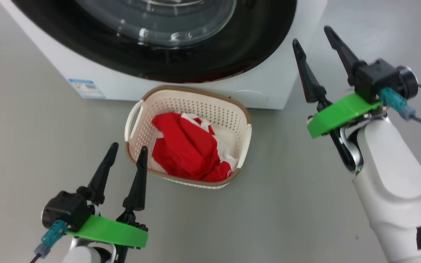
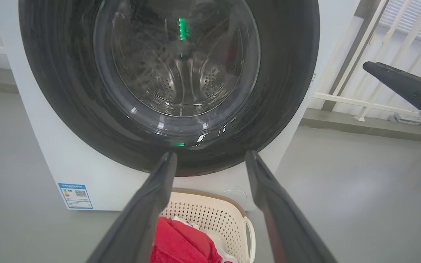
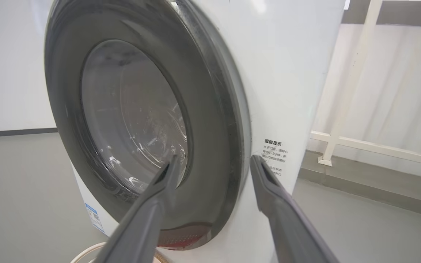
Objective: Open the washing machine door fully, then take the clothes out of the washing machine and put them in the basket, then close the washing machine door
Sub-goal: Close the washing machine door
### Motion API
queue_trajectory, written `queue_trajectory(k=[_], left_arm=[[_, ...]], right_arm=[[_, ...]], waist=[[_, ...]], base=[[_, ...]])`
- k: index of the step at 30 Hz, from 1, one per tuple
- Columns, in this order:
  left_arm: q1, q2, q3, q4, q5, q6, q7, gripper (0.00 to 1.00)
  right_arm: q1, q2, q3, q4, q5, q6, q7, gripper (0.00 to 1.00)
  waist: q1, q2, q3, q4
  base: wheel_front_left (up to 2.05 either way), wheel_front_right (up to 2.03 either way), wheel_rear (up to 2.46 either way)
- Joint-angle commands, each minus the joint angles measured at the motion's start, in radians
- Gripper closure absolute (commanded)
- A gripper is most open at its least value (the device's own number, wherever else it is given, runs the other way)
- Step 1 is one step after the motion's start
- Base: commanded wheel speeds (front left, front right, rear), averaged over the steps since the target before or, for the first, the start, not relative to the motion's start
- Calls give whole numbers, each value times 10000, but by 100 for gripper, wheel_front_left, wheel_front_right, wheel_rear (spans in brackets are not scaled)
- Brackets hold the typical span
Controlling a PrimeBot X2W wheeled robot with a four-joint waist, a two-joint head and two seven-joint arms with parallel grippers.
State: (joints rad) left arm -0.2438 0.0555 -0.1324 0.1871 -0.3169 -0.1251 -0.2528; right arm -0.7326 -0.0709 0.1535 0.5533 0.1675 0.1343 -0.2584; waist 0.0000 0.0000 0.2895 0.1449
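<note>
Two claws are showing. The left claw (image 1: 128, 146) is hovering spread and empty, fingers pointing up the head view, one tip just beside the basket (image 1: 196, 92). That one basket is sitting on the floor (image 1: 31, 153) before the one washing machine (image 1: 64, 62), its long axis running left to right along the machine's front, holding one heap of red clothes (image 1: 188, 146). The single washing machine door (image 1: 239, 54) is lying against the front. The right claw (image 1: 312, 35) is standing open, empty

The washing machine door (image 1: 203, 69) has a glossy black rim around clear glass; the washing machine (image 1: 122, 86) is smooth white. The basket (image 1: 196, 90) is matt perforated plastic, the clothes (image 1: 185, 146) soft red cloth.
</note>
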Motion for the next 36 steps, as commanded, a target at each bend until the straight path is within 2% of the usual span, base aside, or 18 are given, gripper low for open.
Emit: queue_trajectory(k=[1, 17, 24, 36], left_arm=[[116, 277, 316, -276, 44, -55, -90, 0], [991, 467, 785, -121, 413, -55, -90, 0], [1504, 563, 1006, -63, 436, -55, -90, 0], [1930, 587, 1290, -133, 513, -55, -90, 0]], right_arm=[[288, 182, 65, -400, 58, -36, -34, 0], [3562, -68, -651, -1761, -32, -36, -34, 0], [4864, -98, -1027, -2470, 138, -36, -34, 0], [6525, 14, -1634, -3954, 443, -36, -34, 0]], waist=[[0, 0, -511, -489], [0, 0, -2253, -1402], [0, 0, -2902, -1602], [0, 0, -3316, -1662]], base=[[0, 0, 0], [0, 0, 0], [0, 0, 0], [0, 0, 0]])
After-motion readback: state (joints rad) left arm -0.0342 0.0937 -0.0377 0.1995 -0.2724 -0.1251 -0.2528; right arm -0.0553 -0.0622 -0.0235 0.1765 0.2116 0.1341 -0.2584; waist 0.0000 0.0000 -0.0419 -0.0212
